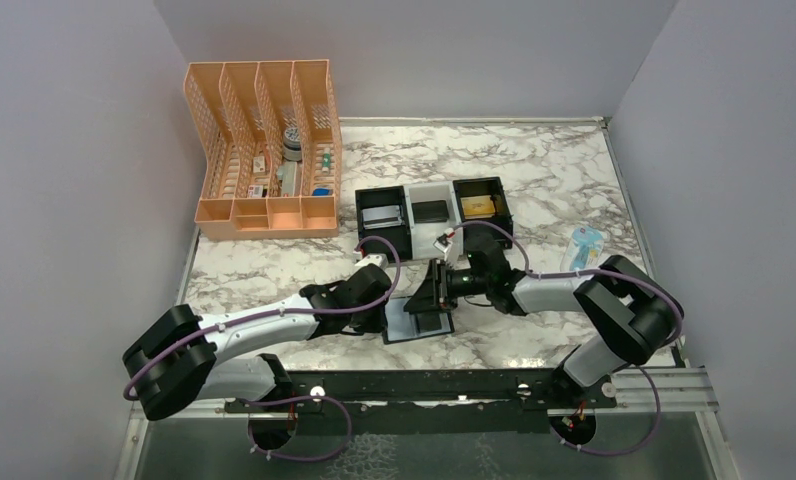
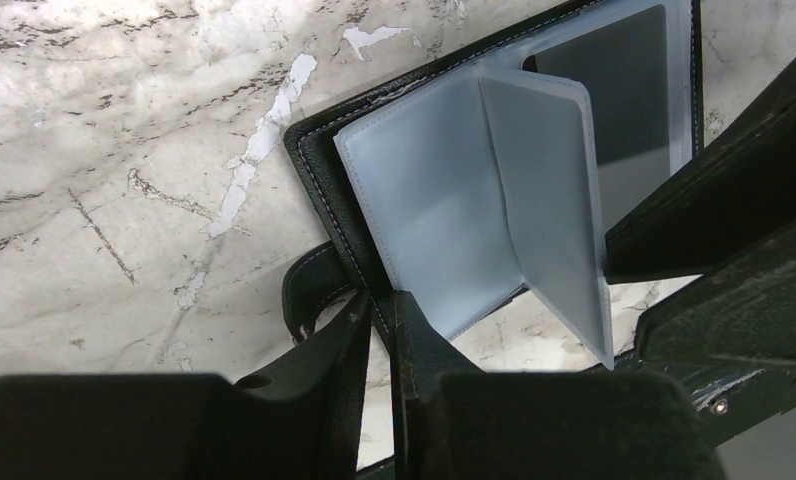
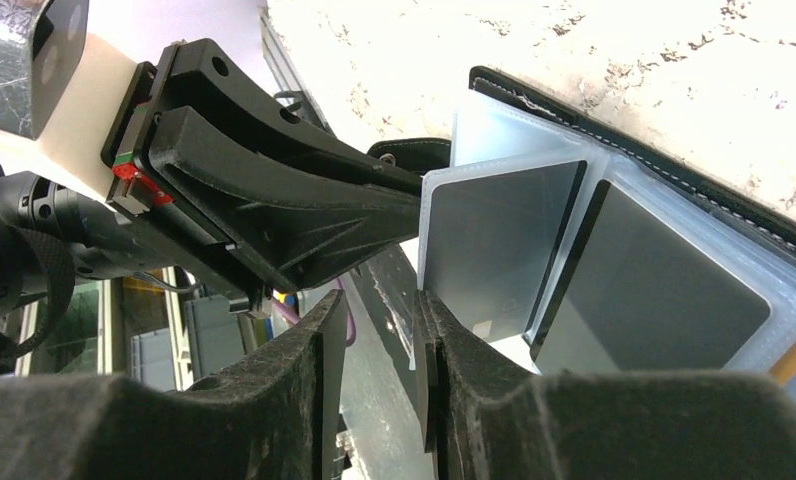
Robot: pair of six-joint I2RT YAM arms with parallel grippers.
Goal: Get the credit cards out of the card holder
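At the lower middle of the top view, the left gripper (image 2: pixel 379 318) pinches the snap-tab edge of the small black bifold card holder (image 1: pixel 407 318), pinning it open, while to its right the right gripper (image 3: pixel 379 300), jaws slightly apart, noses at a raised clear plastic sleeve (image 3: pixel 452 200) to reach its dark grey plastic credit card (image 3: pixel 499 250).

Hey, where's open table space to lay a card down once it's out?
Bare marble behind the trays, right of the peach organizer; also the strip in front of that organizer. Crowded around the card holder at the near middle.
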